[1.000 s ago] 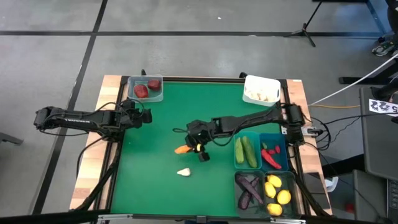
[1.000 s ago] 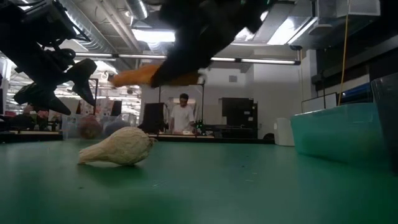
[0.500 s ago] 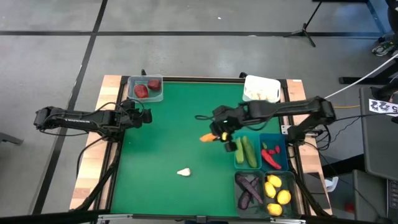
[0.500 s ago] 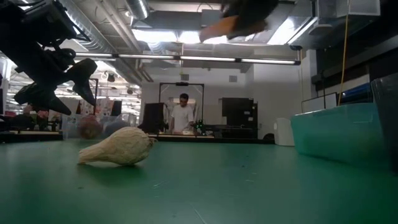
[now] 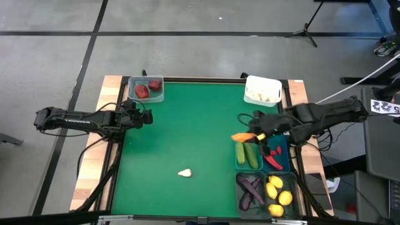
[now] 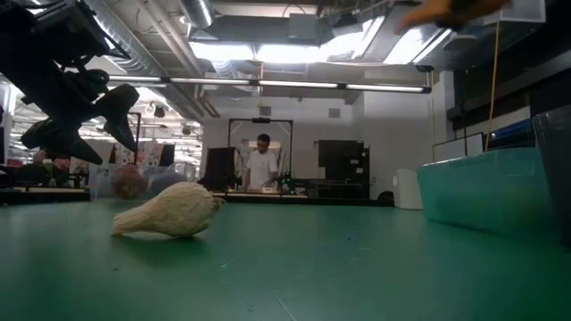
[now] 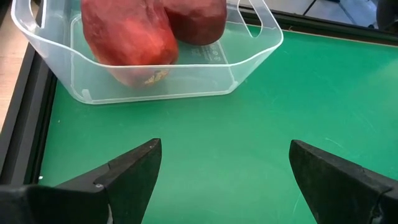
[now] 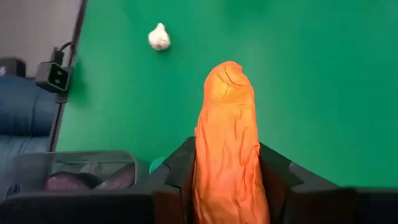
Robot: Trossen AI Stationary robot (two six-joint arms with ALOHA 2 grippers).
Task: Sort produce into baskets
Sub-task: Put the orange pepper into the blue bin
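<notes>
Green table (image 5: 187, 125) carries six baskets (image 5: 146, 89) and one garlic (image 5: 184, 173)

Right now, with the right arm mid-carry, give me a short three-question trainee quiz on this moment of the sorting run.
1. True or false: the right gripper is shut on the orange carrot.
2. Which bin holds the two dark red round pieces? A) the clear bin at the table's far left corner B) the white bin C) the teal bin with the cucumbers
3. Fill in: one loose piece lies on the green mat, the white ______.

Key
1. True; the carrot sits between its fingers, above the mat near the teal bins.
2. A. The left gripper waits open just before that bin.
3. garlic
</notes>
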